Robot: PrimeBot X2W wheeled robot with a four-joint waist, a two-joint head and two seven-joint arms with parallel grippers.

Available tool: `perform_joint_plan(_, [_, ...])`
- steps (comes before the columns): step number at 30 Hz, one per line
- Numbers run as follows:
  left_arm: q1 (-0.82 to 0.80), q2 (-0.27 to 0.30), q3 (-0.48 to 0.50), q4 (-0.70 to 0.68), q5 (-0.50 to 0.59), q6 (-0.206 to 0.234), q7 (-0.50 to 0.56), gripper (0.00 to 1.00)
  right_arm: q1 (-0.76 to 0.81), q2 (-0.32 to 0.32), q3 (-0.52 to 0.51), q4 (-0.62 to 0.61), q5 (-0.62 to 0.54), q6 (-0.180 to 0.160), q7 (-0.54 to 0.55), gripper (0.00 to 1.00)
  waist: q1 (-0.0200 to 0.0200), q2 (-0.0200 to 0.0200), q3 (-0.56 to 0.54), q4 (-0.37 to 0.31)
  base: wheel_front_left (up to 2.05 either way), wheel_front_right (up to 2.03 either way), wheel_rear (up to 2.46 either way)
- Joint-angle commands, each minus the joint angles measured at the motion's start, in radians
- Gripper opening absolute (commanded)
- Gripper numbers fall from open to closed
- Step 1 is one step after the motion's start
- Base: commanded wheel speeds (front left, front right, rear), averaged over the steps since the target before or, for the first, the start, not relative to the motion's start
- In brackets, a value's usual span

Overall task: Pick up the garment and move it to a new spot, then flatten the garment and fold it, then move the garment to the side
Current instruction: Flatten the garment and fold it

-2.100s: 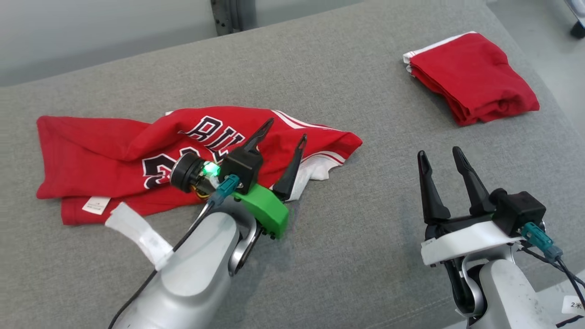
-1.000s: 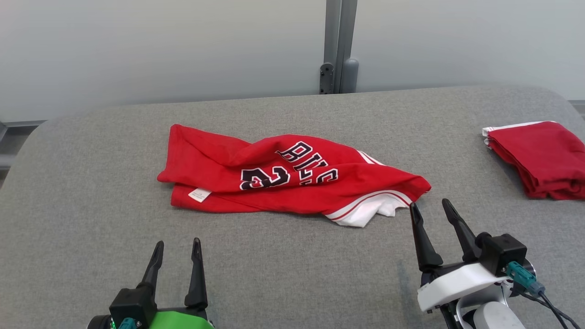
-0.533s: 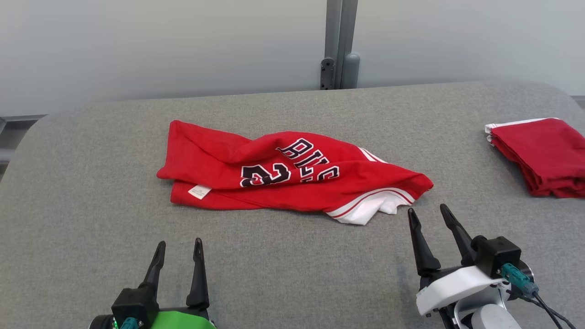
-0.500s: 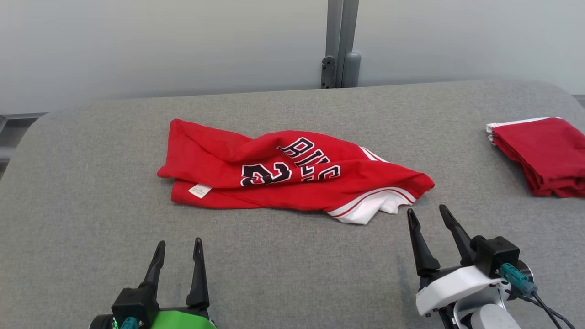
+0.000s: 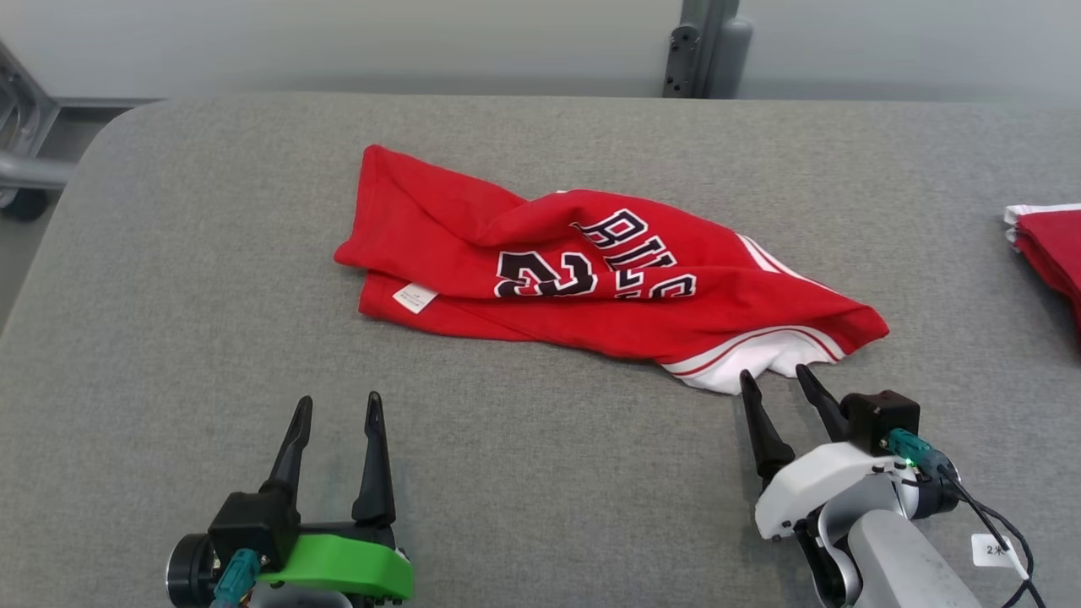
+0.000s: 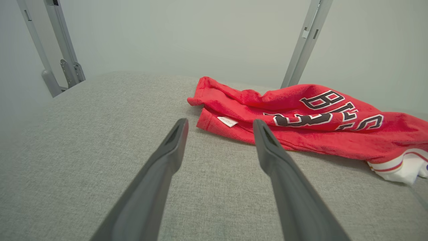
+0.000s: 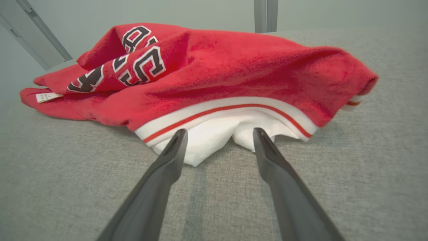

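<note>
The garment (image 5: 591, 283) is a red jersey with black-and-white lettering and a white trimmed hem. It lies crumpled in the middle of the grey cushioned surface (image 5: 169, 253). My right gripper (image 5: 773, 380) is open, its fingertips right at the white hem (image 7: 214, 134) on the garment's near right end; nothing is between the fingers. My left gripper (image 5: 338, 405) is open and empty, well short of the garment's left end, where a white label (image 6: 227, 121) shows. The garment (image 6: 301, 120) lies ahead and to the right of the left fingers.
A second red garment (image 5: 1051, 249), folded, lies at the right edge of the surface. A grey metal post (image 5: 705, 46) stands behind the far edge, and a metal frame (image 5: 21, 143) at the far left. The surface's left edge curves down.
The head camera has tilted down and turned left, so the whole picture has shifted. My right gripper has come closer to the garment's white hem. The garment lies as it did.
</note>
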Motion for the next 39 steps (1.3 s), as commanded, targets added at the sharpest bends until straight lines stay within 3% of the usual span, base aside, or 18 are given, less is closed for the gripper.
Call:
perform_joint_plan(1, [-0.02, -0.001, 0.003, -0.003, 0.004, 0.0, -0.003, 1.0, -0.028, -0.003, 0.001, 0.033, 0.005, -0.001, -0.002, 1.0, 0.0, 0.0, 0.062, 0.065, 0.0, 0.0, 0.0])
perform_joint_plan(3, [-0.022, -0.003, 0.004, -0.003, 0.003, 0.001, -0.003, 1.0, -0.051, -0.003, 0.006, 0.073, 0.007, -0.001, -0.002, 1.0, 0.0, 0.0, 0.069, 0.076, 0.0, 0.0, 0.0])
perform_joint_plan(4, [-0.024, -0.004, 0.006, -0.002, 0.001, 0.001, -0.003, 1.0, -0.063, -0.003, 0.012, 0.092, 0.017, -0.001, -0.002, 0.75, 0.0, 0.0, 0.072, 0.081, 0.0, 0.0, 0.0])
perform_joint_plan(5, [-0.025, -0.004, 0.008, -0.001, -0.002, 0.002, -0.003, 1.0, -0.07, -0.003, 0.019, 0.106, 0.032, -0.001, -0.002, 0.42, 0.0, 0.0, 0.073, 0.084, 0.0, 0.0, 0.0])
perform_joint_plan(6, [-0.025, -0.005, 0.009, -0.001, -0.003, 0.002, -0.003, 1.0, -0.078, -0.003, 0.024, 0.117, 0.047, -0.001, -0.002, 0.37, 0.0, 0.0, 0.074, 0.085, 0.0, 0.0, 0.0])
perform_joint_plan(7, [-0.026, -0.005, 0.011, 0.0, -0.004, 0.003, -0.003, 1.0, -0.086, -0.003, 0.029, 0.122, 0.054, -0.001, -0.002, 0.24, 0.0, 0.0, 0.074, 0.085, 0.0, 0.0, 0.0])
perform_joint_plan(8, [-0.026, -0.006, 0.015, -0.001, -0.005, 0.006, -0.003, 1.0, -0.1, -0.003, 0.035, 0.132, 0.064, -0.001, -0.002, 0.0, 0.0, 0.0, 0.073, 0.082, 0.0, 0.0, 0.0])
perform_joint_plan(13, [-0.028, -0.006, 0.016, -0.009, -0.016, 0.014, -0.003, 1.0, -0.129, -0.003, 0.035, 0.053, 0.046, -0.001, -0.003, 0.0, 0.0, 0.0, 0.069, 0.065, 0.0, 0.0, 0.0])
perform_joint_plan(22, [-0.027, -0.005, -0.005, -0.014, -0.022, 0.023, -0.003, 1.0, -0.155, -0.035, 0.059, -0.224, 0.062, -0.001, 0.003, 0.0, 0.0, 0.0, 0.07, 0.06, 0.0, 0.0, 0.0])
perform_joint_plan(30, [-0.022, -0.005, -0.014, -0.021, -0.037, 0.032, -0.003, 1.0, -0.171, -0.064, 0.034, -0.496, 0.035, -0.001, 0.08, 0.0, 0.0, 0.0, 0.066, 0.085, 0.0, 0.0, 0.0])
perform_joint_plan(39, [0.006, -0.005, 0.003, -0.026, -0.024, 0.029, -0.003, 1.0, -0.012, -0.081, 0.026, -0.81, 0.072, -0.001, 0.235, 0.0, 0.0, 0.0, 0.028, 0.057, 0.0, 0.0, 0.0])
